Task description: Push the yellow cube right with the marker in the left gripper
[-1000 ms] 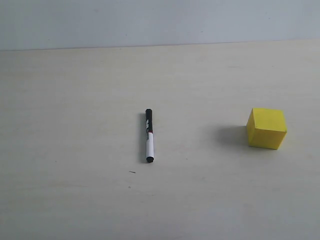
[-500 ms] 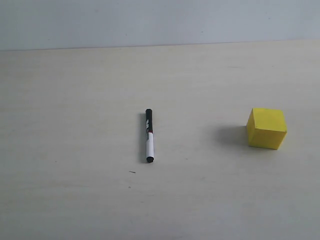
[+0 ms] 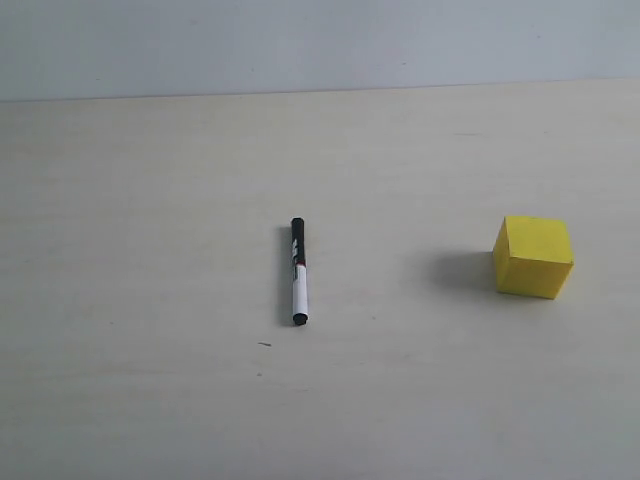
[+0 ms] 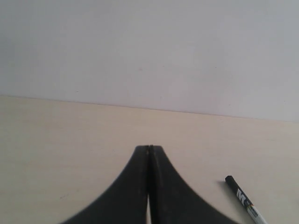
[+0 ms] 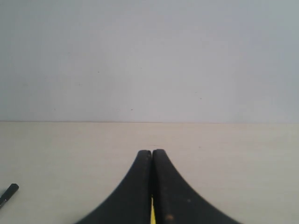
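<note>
The marker lies flat on the table near the middle, black cap end away, white barrel end nearer. The yellow cube stands well to its right. Neither arm shows in the exterior view. In the left wrist view my left gripper is shut with nothing between its fingers, and the marker's cap end lies off to one side. In the right wrist view my right gripper is shut and empty. A thin yellow sliver of the cube shows through the slit below its fingers.
The pale wooden table runs back to a plain light wall. A tiny dark speck lies near the marker's near end.
</note>
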